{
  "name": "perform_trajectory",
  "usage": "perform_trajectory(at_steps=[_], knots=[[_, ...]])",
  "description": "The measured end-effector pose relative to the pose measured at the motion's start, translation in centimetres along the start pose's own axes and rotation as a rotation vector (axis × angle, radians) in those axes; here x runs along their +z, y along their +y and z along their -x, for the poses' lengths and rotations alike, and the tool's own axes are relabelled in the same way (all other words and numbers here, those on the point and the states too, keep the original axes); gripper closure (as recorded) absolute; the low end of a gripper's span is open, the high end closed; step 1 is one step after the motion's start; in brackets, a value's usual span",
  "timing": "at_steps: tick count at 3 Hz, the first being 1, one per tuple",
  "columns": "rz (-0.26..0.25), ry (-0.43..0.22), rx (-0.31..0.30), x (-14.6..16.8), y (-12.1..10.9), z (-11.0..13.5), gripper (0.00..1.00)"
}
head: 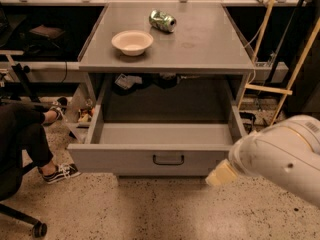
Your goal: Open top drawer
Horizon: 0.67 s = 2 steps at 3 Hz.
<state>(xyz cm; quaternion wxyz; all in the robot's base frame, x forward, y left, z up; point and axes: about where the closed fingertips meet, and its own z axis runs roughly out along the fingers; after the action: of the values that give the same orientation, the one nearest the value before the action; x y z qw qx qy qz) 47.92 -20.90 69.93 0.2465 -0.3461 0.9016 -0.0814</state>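
The top drawer (150, 156) of the grey metal cabinet stands pulled out toward me. Its deep grey box is open and has a few things at the back, and its small black bar handle (168, 159) sits at the centre of the front. My white arm (282, 156) reaches in from the lower right. Its cream-coloured gripper end (220, 174) hangs just in front of the drawer's right front corner, right of the handle and apart from it. It holds nothing that I can see.
A white bowl (132, 41) and a crushed green can (162, 20) lie on the cabinet top (200, 44). A seated person's leg and shoe (57, 171) are at the left, by a chair caster (39, 229). Wooden poles (295, 69) lean at the right. The floor is speckled.
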Motion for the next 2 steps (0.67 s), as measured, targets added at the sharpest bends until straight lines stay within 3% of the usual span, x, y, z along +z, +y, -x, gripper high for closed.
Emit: perform_trajectory(at_steps=[1,2], knots=[[-0.077,-0.036,0.222,-5.5,-1.6,-6.7,0.00],[-0.191,-0.075,0.480,-11.6,-3.0,-14.9,0.00]])
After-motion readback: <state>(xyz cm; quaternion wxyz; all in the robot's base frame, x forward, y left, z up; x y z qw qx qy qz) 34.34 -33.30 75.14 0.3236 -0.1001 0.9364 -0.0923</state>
